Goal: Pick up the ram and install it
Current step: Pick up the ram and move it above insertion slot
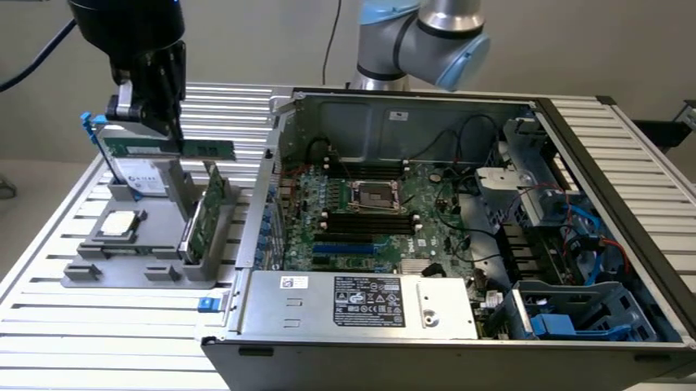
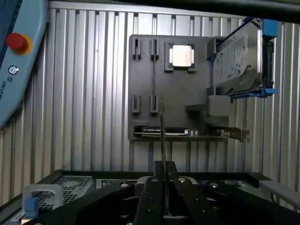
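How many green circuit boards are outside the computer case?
2. The ram is clamped in the gripper above the gray holder; the expansion card stands in that holder. Others may be hidden.

My exterior camera looks down steeply over the bench point(image 1: 109, 334). My wrist camera peers past the end effector point(image 2: 162, 174). Both share the grey holder point(image 1: 122, 275) point(image 2: 180, 91).

In the exterior view you see the open computer case point(image 1: 413, 122) at centre, with its motherboard point(image 1: 435, 236) exposed and the power supply point(image 1: 359, 301) at six o'clock. At nine o'clock from the case, on the slatted table point(image 1: 98, 326), a grey fixture point(image 1: 120, 273) carries a processor point(image 1: 117, 224), a blue-railed hard drive point(image 1: 142, 177) and an upright expansion card point(image 1: 207, 216).
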Robot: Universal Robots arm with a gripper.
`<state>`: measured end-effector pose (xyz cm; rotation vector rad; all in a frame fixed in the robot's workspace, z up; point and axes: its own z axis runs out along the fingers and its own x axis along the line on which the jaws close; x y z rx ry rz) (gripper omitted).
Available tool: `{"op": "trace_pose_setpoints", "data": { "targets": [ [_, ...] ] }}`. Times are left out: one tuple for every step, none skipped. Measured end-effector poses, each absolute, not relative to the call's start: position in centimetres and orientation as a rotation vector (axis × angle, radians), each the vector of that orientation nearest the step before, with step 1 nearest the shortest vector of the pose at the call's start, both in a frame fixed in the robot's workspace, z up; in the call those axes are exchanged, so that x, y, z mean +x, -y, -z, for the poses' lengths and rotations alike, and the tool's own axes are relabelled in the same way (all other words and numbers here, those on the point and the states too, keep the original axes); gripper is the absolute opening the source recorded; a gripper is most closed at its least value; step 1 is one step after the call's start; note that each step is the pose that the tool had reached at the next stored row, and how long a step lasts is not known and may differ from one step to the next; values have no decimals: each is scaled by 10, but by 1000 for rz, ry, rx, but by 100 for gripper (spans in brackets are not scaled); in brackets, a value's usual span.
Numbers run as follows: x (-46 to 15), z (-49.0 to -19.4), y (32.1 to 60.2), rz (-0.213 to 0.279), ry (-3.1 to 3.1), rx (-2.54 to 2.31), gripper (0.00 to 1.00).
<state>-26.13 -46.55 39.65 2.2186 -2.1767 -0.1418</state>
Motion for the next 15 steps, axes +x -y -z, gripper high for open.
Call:
{"op": "trace_pose_setpoints", "data": {
  "targets": [
    [-257, -398, 465, 144, 2176, 2219, 14],
    [-254, -399, 465, 147, 2176, 2220, 14],
    [-250, -400, 465, 149, 2176, 2221, 14],
    [-246, -401, 465, 151, 2176, 2222, 14],
    [-242, -402, 465, 154, 2176, 2222, 14],
    [-239, -403, 465, 156, 2176, 2223, 14],
    [-235, -405, 465, 158, 2176, 2224, 14],
    [-231, -406, 465, 161, 2177, 2225, 14],
    [-227, -406, 465, 163, 2177, 2225, 14],
    [-223, -407, 465, 165, 2177, 2226, 14],
    [-219, -408, 465, 168, 2178, 2227, 14],
    [-215, -408, 465, 171, 2179, 2229, 14],
    [-210, -408, 464, 174, 2180, 2230, 14],
    [-206, -408, 464, 177, 2182, 2231, 14],
    [-201, -408, 464, 181, 2183, 2233, 14]
  ]
}}
